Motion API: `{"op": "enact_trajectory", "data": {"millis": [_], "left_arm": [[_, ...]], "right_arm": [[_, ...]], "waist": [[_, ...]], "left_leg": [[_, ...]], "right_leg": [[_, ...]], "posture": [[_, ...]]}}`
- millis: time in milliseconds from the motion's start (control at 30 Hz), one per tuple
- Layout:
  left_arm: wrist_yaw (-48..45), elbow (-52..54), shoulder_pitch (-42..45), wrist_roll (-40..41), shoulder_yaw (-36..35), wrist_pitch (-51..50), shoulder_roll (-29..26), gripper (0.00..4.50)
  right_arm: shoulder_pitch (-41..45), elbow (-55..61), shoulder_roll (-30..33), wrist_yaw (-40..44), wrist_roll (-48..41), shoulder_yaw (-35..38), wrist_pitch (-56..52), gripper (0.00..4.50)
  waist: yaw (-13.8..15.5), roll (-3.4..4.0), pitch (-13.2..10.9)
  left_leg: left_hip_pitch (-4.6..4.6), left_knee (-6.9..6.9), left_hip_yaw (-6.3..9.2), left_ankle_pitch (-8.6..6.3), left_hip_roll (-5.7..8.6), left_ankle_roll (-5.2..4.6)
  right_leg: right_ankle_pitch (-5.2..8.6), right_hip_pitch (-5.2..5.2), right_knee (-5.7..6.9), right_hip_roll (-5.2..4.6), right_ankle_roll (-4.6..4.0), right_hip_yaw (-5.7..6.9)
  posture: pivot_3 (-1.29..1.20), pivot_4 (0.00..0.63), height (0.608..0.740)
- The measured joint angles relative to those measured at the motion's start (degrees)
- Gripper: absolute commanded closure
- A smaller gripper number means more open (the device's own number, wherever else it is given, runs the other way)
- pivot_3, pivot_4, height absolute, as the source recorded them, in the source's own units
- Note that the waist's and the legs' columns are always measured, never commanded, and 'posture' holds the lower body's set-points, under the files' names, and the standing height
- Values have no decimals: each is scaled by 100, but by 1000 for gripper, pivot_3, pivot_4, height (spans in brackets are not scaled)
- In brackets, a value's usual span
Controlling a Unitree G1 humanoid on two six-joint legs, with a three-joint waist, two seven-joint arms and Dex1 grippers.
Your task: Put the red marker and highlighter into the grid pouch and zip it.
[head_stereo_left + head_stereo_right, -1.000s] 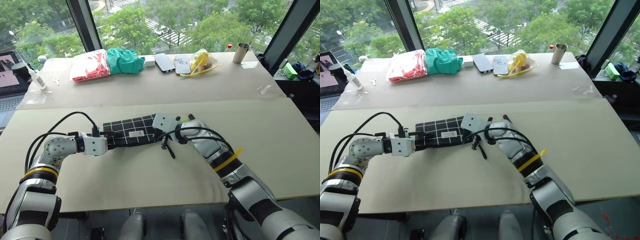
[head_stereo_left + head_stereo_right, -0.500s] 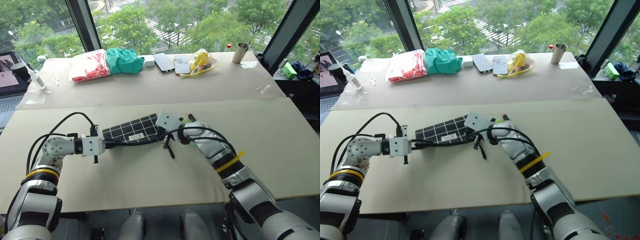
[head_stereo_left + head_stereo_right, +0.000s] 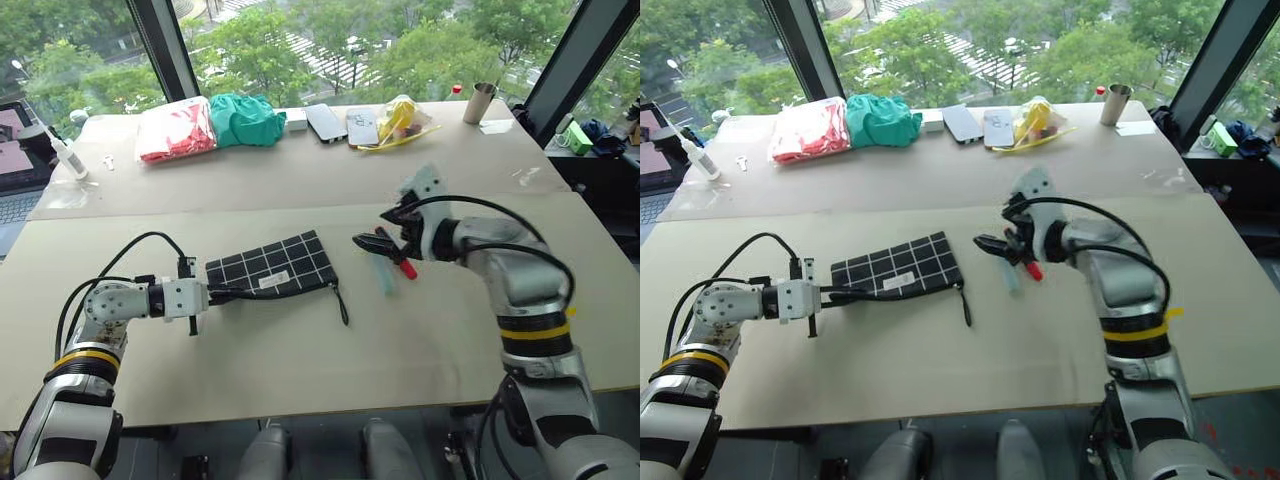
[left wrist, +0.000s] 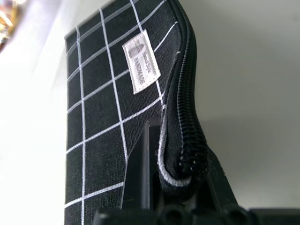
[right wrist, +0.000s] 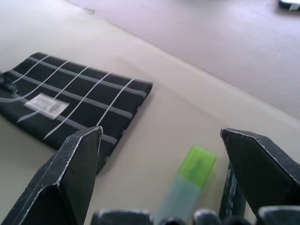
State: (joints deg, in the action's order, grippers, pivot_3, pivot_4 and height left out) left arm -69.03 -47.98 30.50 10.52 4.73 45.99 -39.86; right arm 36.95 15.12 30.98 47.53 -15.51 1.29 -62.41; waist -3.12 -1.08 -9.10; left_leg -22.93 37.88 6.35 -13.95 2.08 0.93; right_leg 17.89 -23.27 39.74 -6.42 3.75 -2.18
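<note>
The grid pouch [image 3: 270, 268] lies flat on the near table, black with white lines and a white label [image 4: 143, 65]. Its zipper pull strap [image 3: 342, 303] trails off the right end. My left gripper [image 3: 213, 294] is shut on the pouch's zippered edge at the left end; the left wrist view shows that edge [image 4: 180, 159] pinched between the fingers. My right gripper [image 3: 378, 232] hangs open above the table, to the right of the pouch. Just beneath it lie the light-green highlighter [image 3: 385, 278] and the red marker [image 3: 407, 269], side by side. The highlighter [image 5: 190, 180] shows between the open fingers.
The far table holds a red-and-white bag [image 3: 180, 130], a green cloth [image 3: 248, 120], two phones [image 3: 328, 123], a bag of yellow items [image 3: 400, 120] and a metal cup [image 3: 483, 103]. A laptop [image 3: 12, 150] and a small bottle [image 3: 68, 155] sit at the left.
My right gripper let go at the pouch's right end, opened, and swung up and to the right over the two pens. The pouch settled flat, still held by the left gripper.
</note>
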Motion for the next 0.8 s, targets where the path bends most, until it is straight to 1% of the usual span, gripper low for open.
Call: {"op": "enact_trajectory", "data": {"millis": [67, 167, 267, 400, 600, 733, 800], "left_arm": [[21, 250, -26, 206, -168, -406, 36, 4500], [52, 708, -112, 421, -327, -833, 93, 4500], [57, 1113, -255, 530, -360, -1233, 187, 4500], [66, 1353, -300, 530, -373, -1455, 205, 4500], [65, 1344, -347, 527, -380, -1476, 234, 4500], [60, 1300, -349, 526, -385, -1393, 298, 4500], [49, 1241, -349, 525, -386, -1358, 328, 4500]], "right_arm": [[-325, 550, 126, -6, -309, 70, -496, 198], [-645, 958, 119, -165, -525, -78, -850, 198], [-680, 1053, -243, -594, -557, -376, -996, 198], [-386, 936, -577, -1039, -551, -661, -1032, 198], [-140, 502, -668, -1408, -494, -787, -955, 198], [-57, 123, -696, -1556, -365, -999, -698, 198], [15, -69, -807, -1604, -336, -1103, -595, 198]], "waist": [[-15, -1, 0], [-63, -1, 0], [-97, -1, 0], [-87, -1, 0], [-43, -1, 0], [-71, -1, 0], [-82, -1, 0]], "left_leg": [[1, 0, -1, 0, 0, 0], [8, 0, -8, 0, -1, -1], [8, 0, -6, 0, -3, 0], [8, 0, -6, 1, 1, 1], [5, 1, -5, 1, 5, 1], [7, 1, -6, 1, 4, 1], [7, 0, -6, 1, 3, 1]], "right_leg": [[0, 0, -1, 0, 0, 0], [0, 1, -3, 0, 0, -7], [0, -1, -1, 3, 0, -7], [0, 0, -1, -1, 0, -8], [0, 2, -8, -4, 0, -7], [0, 1, -7, -3, 0, -7], [0, 0, -5, -3, 0, -7]], "posture": [[0, 150, 740], [0, 150, 740], [0, 150, 740], [0, 150, 740], [0, 150, 740], [0, 150, 740], [0, 150, 740]]}}
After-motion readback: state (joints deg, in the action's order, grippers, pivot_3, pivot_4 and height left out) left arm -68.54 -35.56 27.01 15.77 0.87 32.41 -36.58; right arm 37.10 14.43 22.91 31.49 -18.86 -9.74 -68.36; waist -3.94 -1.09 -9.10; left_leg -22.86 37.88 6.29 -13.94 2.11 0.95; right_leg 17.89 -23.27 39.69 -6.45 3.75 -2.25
